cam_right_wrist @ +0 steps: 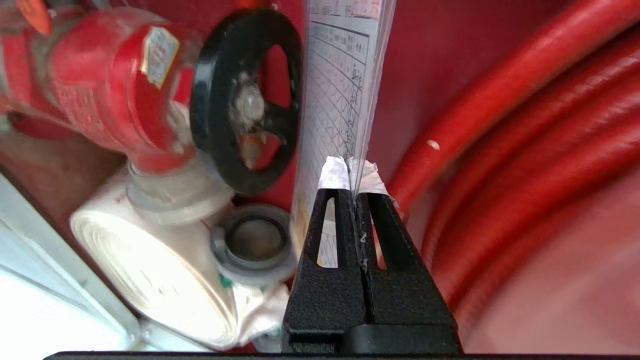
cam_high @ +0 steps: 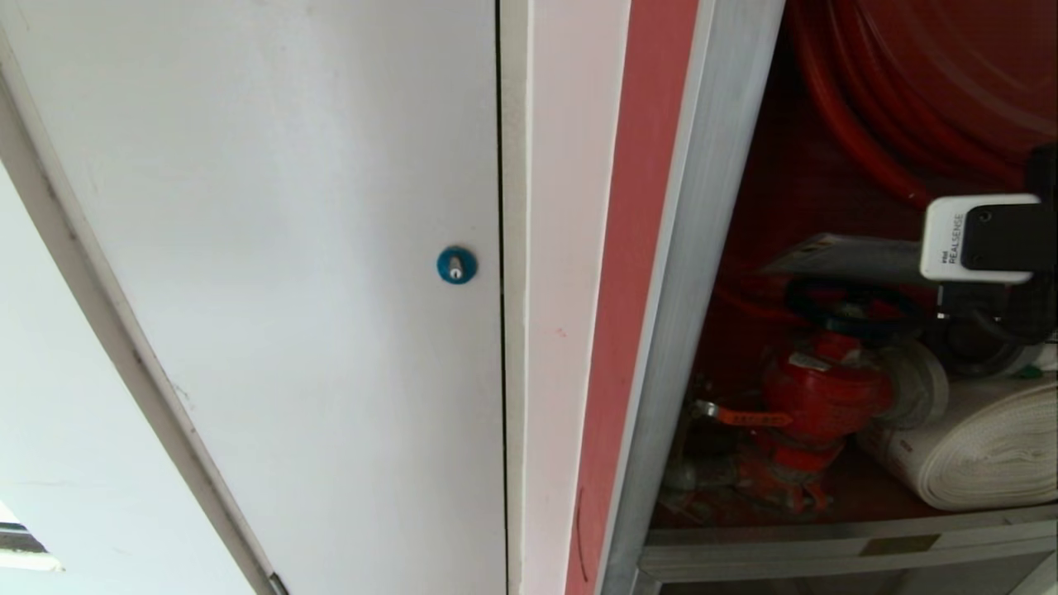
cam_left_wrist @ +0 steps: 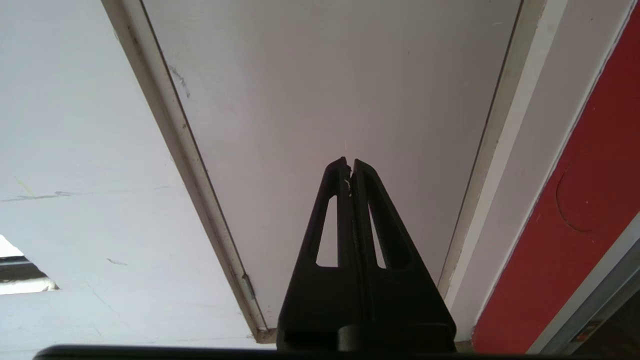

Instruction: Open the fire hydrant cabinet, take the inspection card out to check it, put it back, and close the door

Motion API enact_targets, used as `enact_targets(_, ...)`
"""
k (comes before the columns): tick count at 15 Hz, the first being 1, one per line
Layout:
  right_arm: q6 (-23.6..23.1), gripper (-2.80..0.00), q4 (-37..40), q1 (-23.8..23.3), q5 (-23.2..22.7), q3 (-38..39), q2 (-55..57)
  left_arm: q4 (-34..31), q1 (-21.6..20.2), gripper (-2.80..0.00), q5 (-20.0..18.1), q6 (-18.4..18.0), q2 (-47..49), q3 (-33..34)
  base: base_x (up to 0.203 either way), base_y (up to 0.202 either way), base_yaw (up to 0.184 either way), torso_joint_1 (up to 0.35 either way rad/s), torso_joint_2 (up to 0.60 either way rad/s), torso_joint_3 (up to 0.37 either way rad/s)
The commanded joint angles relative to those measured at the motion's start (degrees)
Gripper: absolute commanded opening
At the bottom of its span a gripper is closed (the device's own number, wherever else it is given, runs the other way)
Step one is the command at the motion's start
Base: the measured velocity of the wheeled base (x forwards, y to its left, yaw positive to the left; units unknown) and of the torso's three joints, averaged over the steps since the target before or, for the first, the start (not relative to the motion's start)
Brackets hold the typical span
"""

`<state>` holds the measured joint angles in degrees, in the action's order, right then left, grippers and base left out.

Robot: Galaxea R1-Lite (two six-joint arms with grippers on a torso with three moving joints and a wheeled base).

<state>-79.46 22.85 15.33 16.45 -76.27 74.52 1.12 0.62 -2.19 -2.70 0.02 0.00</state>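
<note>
The fire hydrant cabinet (cam_high: 702, 248) stands open on the right of the head view, showing its red interior. My right gripper (cam_right_wrist: 352, 172) is inside it, shut on the lower edge of the inspection card (cam_right_wrist: 335, 90), a whitish sheet printed with a grid. The card (cam_high: 835, 256) lies nearly flat just above the black handwheel (cam_high: 851, 307) of the red valve (cam_high: 814, 397). In the head view the right wrist camera (cam_high: 984, 238) hides the fingers. My left gripper (cam_left_wrist: 350, 162) is parked, shut and empty, facing the white door. The cabinet's door is out of view.
A plain white door (cam_high: 289, 248) with a blue round lock (cam_high: 456, 264) fills the left. Beside the valve lies the white rolled hose (cam_high: 984, 446) with its metal coupling (cam_right_wrist: 255, 240). The red hose reel (cam_high: 909, 74) crowds the space above the card.
</note>
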Motion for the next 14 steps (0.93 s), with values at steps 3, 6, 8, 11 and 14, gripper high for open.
enact_targets(3,-2.63,-2.80,-8.35,-7.23,-8.17,5.94,-0.14,0.02,-0.01,-2.80,0.00,-0.03,-0.02,0.70,0.000,0.000,0.000,0.000,0.00,0.000)
enact_targets(6,-3.65,-2.80,-11.39,-9.98,-11.89,8.85,-0.05,0.02,-0.01,-2.80,0.00,-0.03,-0.02,0.70,0.000,0.000,0.000,0.000,0.00,0.000)
enact_targets(8,-6.41,-2.80,-11.99,-12.08,-13.22,9.73,0.09,0.02,-0.01,-2.80,0.00,-0.03,0.06,0.70,0.000,0.000,0.000,0.000,0.00,0.000)
enact_targets(11,-8.23,-2.80,-13.71,-12.92,-14.34,11.41,0.50,0.02,-0.01,-2.80,0.00,-0.03,-0.02,0.70,0.000,0.000,0.000,0.000,0.00,0.000)
enact_targets(14,-10.32,-2.80,-16.43,-14.50,-16.48,12.15,1.90,0.02,-0.01,-2.80,0.00,-0.03,-0.02,0.70,0.000,0.000,0.000,0.000,0.00,0.000)
